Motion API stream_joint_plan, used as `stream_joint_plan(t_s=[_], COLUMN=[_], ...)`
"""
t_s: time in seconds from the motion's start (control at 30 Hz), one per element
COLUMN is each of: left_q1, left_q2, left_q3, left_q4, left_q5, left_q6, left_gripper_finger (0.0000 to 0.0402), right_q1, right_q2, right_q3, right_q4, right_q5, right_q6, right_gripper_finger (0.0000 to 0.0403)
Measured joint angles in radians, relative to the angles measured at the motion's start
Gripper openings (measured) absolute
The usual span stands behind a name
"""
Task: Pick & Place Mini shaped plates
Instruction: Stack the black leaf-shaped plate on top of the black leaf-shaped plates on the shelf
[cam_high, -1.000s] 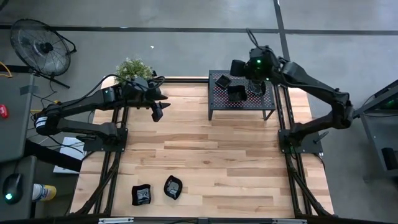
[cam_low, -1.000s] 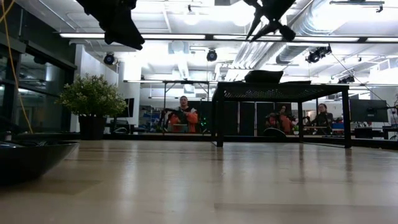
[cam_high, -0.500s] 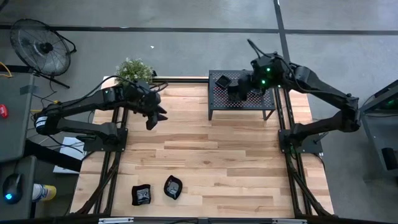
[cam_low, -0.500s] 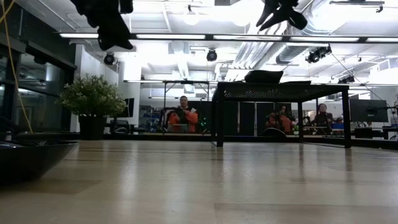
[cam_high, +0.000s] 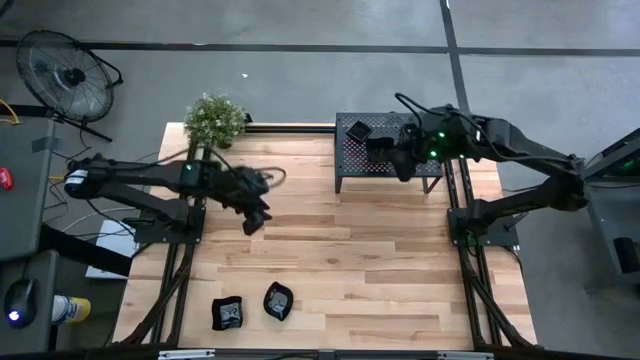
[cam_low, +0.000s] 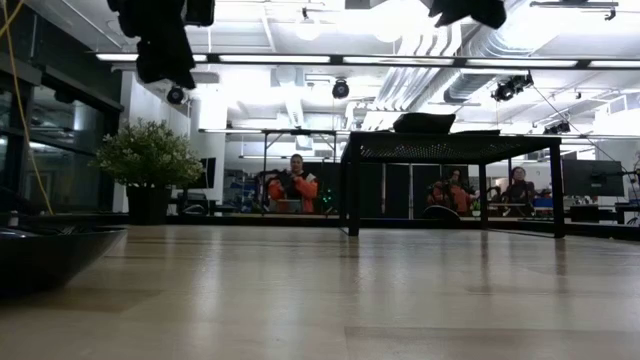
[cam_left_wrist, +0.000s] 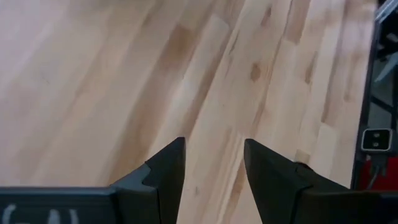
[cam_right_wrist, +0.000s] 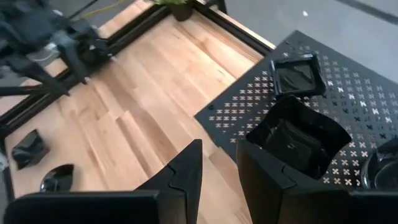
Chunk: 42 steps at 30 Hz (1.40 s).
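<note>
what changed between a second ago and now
The left gripper swung away from the plant toward the table's middle, fingers open and empty. The right gripper moved over the rack toward its front edge, empty, fingers apart. The plates on the rack and the two plates at the near edge stayed put.

black rack (cam_low: 450, 148), potted plant (cam_low: 148, 160), seated people (cam_low: 292, 185)

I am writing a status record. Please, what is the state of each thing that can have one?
Left gripper: open, empty, above bare table.
Right gripper: open, empty, above the rack.
Rack: standing, holds plates.
Two plates near the table's front edge: lying loose.
</note>
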Motion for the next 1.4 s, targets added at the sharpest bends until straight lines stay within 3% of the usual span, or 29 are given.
stream_joint_plan(t_s=[0.5, 0.67, 0.93, 1.13, 1.4], left_q1=[-0.270, -0.319, -0.372, -0.386, -0.435], left_q2=[0.221, 0.292, 0.409, 0.480, 0.547], left_q3=[0.000, 0.000, 0.000, 0.001, 0.000], left_q4=[0.005, 0.012, 0.111, 0.204, 0.201], left_q5=[-0.064, -0.030, 0.098, 0.131, 0.180], left_q6=[-0.409, -0.591, -0.816, -0.885, -0.928], left_gripper_finger=[0.0162, 0.0162, 0.0162, 0.0162, 0.0162], right_q1=[0.286, 0.353, 0.406, 0.415, 0.415], right_q2=[-0.126, -0.121, -0.121, -0.121, -0.121], right_q3=[0.000, 0.000, 0.000, 0.000, 0.000], right_q4=[-0.014, -0.022, -0.026, -0.026, -0.025], right_q5=[0.171, 0.215, 0.263, 0.275, 0.271], right_q6=[-0.008, -0.007, -0.008, -0.014, -0.014], right_gripper_finger=[0.0094, 0.0094, 0.0094, 0.0094, 0.0094])
